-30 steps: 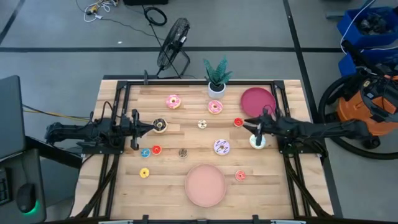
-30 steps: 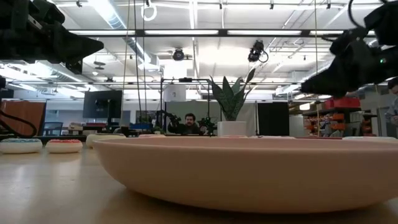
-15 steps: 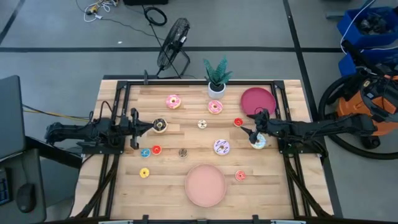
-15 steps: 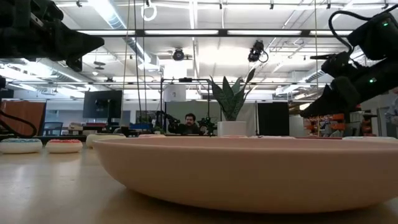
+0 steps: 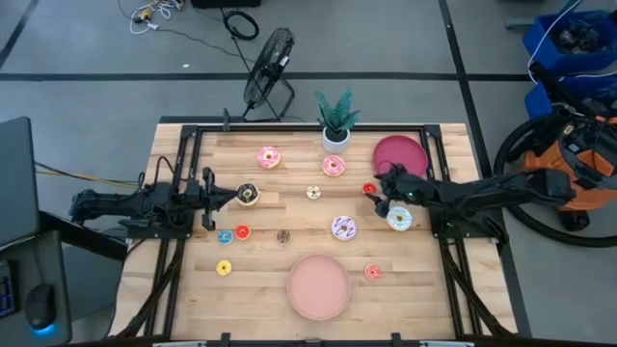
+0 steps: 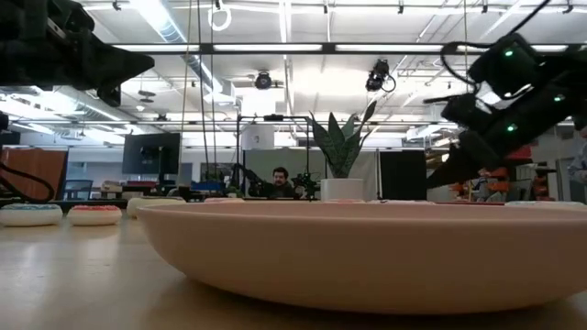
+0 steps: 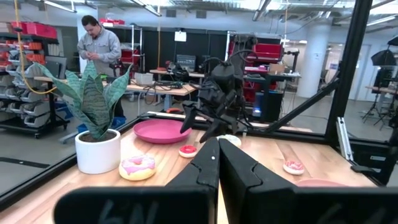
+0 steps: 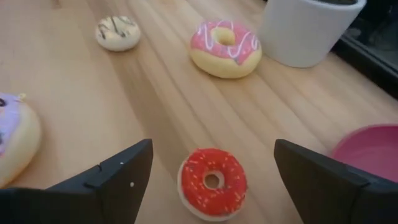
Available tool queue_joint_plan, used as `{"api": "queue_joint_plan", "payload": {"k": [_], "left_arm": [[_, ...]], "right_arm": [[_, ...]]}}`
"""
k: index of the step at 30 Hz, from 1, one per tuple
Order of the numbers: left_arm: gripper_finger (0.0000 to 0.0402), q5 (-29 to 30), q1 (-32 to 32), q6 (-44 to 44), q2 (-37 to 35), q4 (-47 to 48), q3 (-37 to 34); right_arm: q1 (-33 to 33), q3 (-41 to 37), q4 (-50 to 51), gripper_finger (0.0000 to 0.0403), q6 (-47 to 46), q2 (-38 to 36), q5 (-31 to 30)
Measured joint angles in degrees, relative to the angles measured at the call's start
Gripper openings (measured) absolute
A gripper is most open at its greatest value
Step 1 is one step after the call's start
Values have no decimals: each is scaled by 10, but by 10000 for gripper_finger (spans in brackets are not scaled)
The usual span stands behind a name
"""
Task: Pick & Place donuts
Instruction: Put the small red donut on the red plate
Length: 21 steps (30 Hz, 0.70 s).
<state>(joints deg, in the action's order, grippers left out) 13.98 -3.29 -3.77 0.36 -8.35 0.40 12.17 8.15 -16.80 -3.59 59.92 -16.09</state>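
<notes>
- Having left the white donut [image 5: 400, 220], right gripper [image 5: 378, 200] hung wide open over the red donut [image 8: 212, 182] (beside dark red plate [image 5: 400, 154]).
- Left gripper [image 5: 231, 196]: shut, near chocolate donut [image 5: 249, 194].
- Pink plate [image 5: 319, 286] held nothing.

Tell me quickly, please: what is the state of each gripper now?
Left gripper: closed, holding nothing, above the table's left side.
Right gripper: open, holding nothing, with the red donut between its fingers' line.
</notes>
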Motion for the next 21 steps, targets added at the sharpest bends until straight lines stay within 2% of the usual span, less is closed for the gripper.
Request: {"api": "queue_joint_plan", "payload": {"k": [11,16,21], "left_arm": [[12,0,0,0,0,1,0],[12,0,0,0,0,2,0],[12,0,0,-1,0,6,0]], "right_arm": [[32,53,25,325,6,151,24],[35,63,22,309,6,168,26],[35,62,28,273,8,161,26]]}}
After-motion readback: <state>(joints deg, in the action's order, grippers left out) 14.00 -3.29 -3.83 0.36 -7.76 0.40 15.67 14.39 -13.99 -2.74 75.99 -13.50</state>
